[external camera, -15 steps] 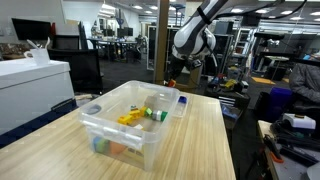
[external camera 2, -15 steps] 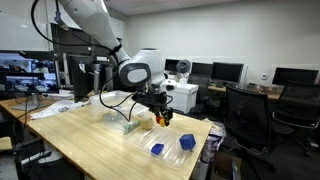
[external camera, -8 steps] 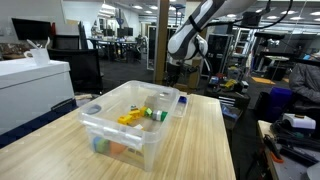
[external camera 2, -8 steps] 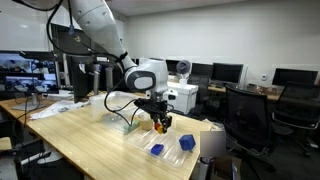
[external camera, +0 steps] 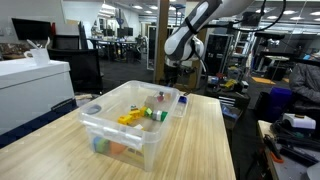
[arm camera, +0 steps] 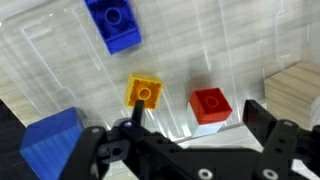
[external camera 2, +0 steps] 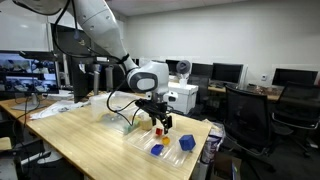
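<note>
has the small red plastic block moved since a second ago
Yes. The small red plastic block has gone down to the clear flat plastic lid, beneath the open black gripper.

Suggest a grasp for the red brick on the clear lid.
Likely from straight above, pinching the red brick by its flat side walls: it lies flat, hollow underside up, and the gap to the orange brick leaves a finger room.

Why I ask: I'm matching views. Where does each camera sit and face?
Exterior view: at the wooden table's end, facing along it over a clear plastic bin towards the arm.
Exterior view: beside the table, facing across it; arm and open gripper above a clear plastic lid.
Wrist view: looks down between the gripper's fingers at the lid.
Shared: blue plastic bricks on it, also in an exterior view.
</note>
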Action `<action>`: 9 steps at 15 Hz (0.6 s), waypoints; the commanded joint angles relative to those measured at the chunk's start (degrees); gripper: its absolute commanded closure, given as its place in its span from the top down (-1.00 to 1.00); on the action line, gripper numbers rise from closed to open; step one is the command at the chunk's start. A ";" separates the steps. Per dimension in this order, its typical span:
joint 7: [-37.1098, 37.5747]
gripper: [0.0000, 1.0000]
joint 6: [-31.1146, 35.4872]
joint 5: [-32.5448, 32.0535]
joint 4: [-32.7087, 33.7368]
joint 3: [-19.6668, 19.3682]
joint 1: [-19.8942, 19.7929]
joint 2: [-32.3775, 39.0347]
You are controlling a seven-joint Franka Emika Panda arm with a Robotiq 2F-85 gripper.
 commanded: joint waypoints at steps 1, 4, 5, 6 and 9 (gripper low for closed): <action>1.05 1.00 -0.49 -0.92 -0.15 0.83 -0.06 -1.60; 0.34 1.00 1.63 0.14 -1.38 2.38 -0.29 -6.03; 0.28 1.00 1.92 0.35 -1.41 2.70 -0.29 -7.25; 0.13 1.00 2.21 0.53 -1.54 2.97 -0.28 -8.30; -0.04 1.00 2.59 0.84 -2.08 3.40 0.29 -12.38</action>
